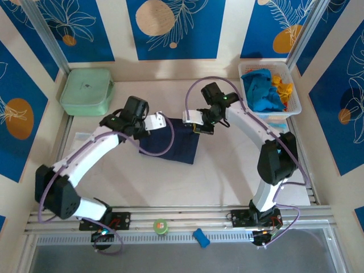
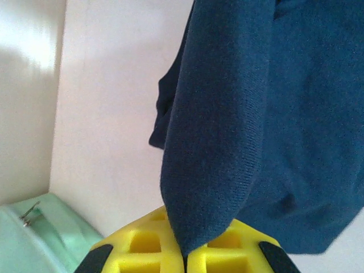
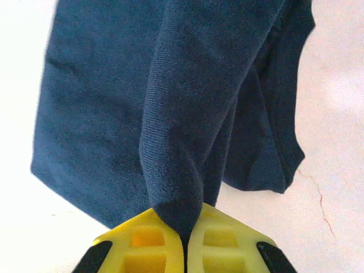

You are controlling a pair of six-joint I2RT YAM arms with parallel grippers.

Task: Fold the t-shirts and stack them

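Note:
A dark navy t-shirt (image 1: 177, 143) hangs in the middle of the table, lifted by its far edge between my two grippers. My left gripper (image 1: 161, 121) is shut on one pinched fold of it. In the left wrist view the navy cloth (image 2: 256, 114) runs down into the closed yellow jaws of the left gripper (image 2: 185, 257). My right gripper (image 1: 191, 118) is shut on the other fold. In the right wrist view the shirt (image 3: 108, 102) is bunched into the right gripper (image 3: 185, 242). A turquoise t-shirt (image 1: 260, 91) and an orange-yellow one (image 1: 282, 88) lie crumpled in the basket.
The white mesh basket (image 1: 293, 85) stands at the back right. At the back left sits a mint-green box (image 1: 86, 91), its corner also in the left wrist view (image 2: 34, 239). A green tape roll (image 1: 161, 226) and a small blue object (image 1: 200, 237) lie on the near rail.

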